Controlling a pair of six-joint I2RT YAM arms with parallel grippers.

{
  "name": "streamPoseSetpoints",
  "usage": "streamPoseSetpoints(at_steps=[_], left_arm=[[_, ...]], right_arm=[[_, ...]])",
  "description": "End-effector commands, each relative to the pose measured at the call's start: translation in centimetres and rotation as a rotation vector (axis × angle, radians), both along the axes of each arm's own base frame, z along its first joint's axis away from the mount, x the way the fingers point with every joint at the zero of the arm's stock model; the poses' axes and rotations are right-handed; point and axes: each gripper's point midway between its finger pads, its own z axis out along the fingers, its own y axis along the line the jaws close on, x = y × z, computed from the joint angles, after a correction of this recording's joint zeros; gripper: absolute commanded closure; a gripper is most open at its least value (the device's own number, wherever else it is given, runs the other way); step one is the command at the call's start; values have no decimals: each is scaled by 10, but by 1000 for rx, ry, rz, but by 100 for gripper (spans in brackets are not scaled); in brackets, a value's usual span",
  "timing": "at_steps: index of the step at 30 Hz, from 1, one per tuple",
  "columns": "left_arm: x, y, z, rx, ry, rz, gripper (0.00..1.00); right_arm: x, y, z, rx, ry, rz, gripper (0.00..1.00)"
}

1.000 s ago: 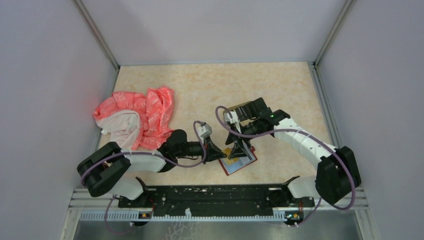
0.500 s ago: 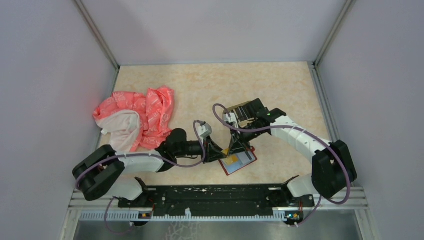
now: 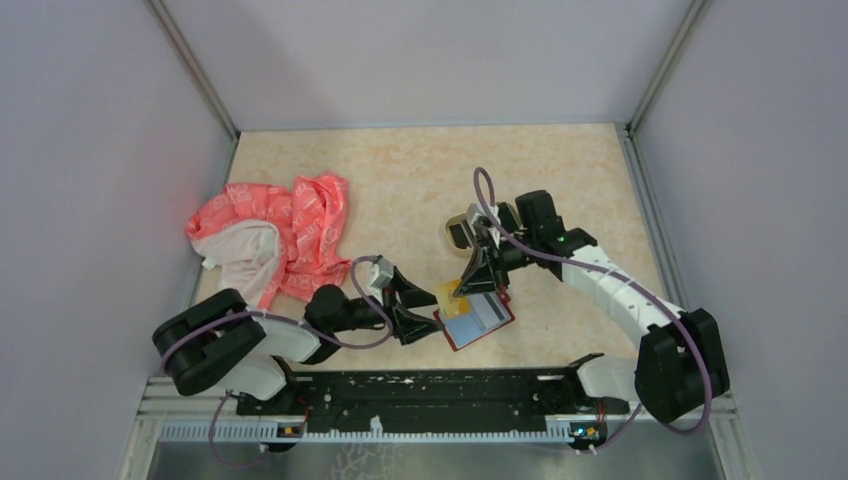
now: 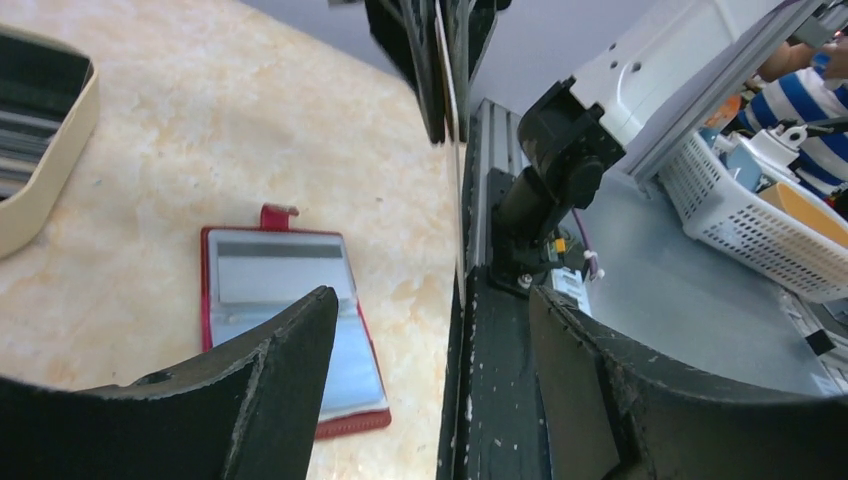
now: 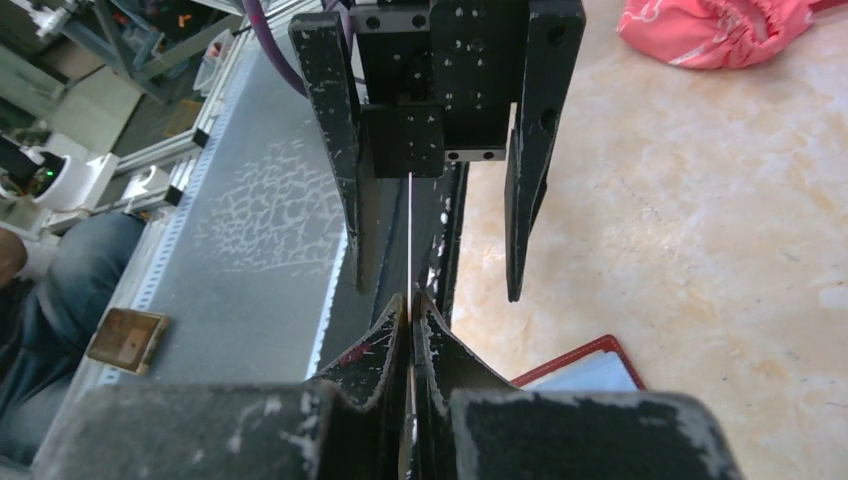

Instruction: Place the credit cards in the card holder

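1. Top view: my left fingers [image 3: 420,314] are well above the counter [image 3: 400,180]. They are spread wide, hold nothing, and their tips point toward the wallet [image 3: 482,322].
2. Top view: my right fingers [image 3: 472,282] are clamped on a gold card [image 3: 450,293]. The card is over the wallet's upper left corner; I cannot tell whether it touches.
3. Top view: the wallet lies open and flat near the front edge of the counter, between the two arms. A tan tray [image 3: 457,232] is partly hidden behind the right arm. A pink cloth [image 3: 270,235] lies well apart on the left.
4. Left wrist view: my left fingers stand far apart. The open wallet lies beyond them with its sleeves facing up and its red tab [image 4: 278,215] at the far edge. The tray at the left edge holds dark cards [image 4: 25,150]. Above, my right fingers hold the gold card edge-on.
5. Right wrist view: my right fingers pinch the gold card, which shows as a thin line. My left fingers face them, one on each side of that line and apart from it. A corner of the wallet shows at lower right.
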Motion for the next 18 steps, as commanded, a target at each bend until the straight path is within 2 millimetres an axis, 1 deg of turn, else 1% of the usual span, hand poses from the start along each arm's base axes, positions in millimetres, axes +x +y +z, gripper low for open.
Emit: streamPoseSetpoints(at_steps=[1,5,6,7,8,9,10,11,12,13,14,16,17,18], left_arm=[[-1,-14,44,-147,-77,-41,24],[5,-22,47,-146,-58,-35,29],[8,-25,46,-140,-49,-33,31],[9,-27,44,-130,-35,-33,37],[11,-29,42,-118,-26,-35,47],[10,-32,40,-109,-22,-50,61],[9,-34,37,-99,-15,-66,78],[9,-36,36,-91,-3,-75,93],[8,-37,33,-83,7,-86,100],[7,-37,31,-73,13,-94,100],[7,-35,28,-62,22,-92,100],[8,-33,20,-14,43,-95,100],[8,-32,8,43,74,-93,100],[8,-31,2,82,84,-97,100]], right_arm=[[2,4,26,103,22,7,100],[3,4,25,99,24,2,100],[3,4,25,98,22,-1,100],[3,4,24,96,24,-1,100],[3,4,24,97,23,0,100],[2,4,24,96,24,-1,100],[3,4,23,96,22,-1,100],[2,4,24,98,17,1,100],[3,4,25,99,1,2,100],[1,2,22,79,-2,0,95],[0,-1,19,52,-24,-2,81],[3,-6,13,2,-128,1,59],[5,-9,9,-23,-174,5,49],[6,-11,4,-50,-191,3,44]])
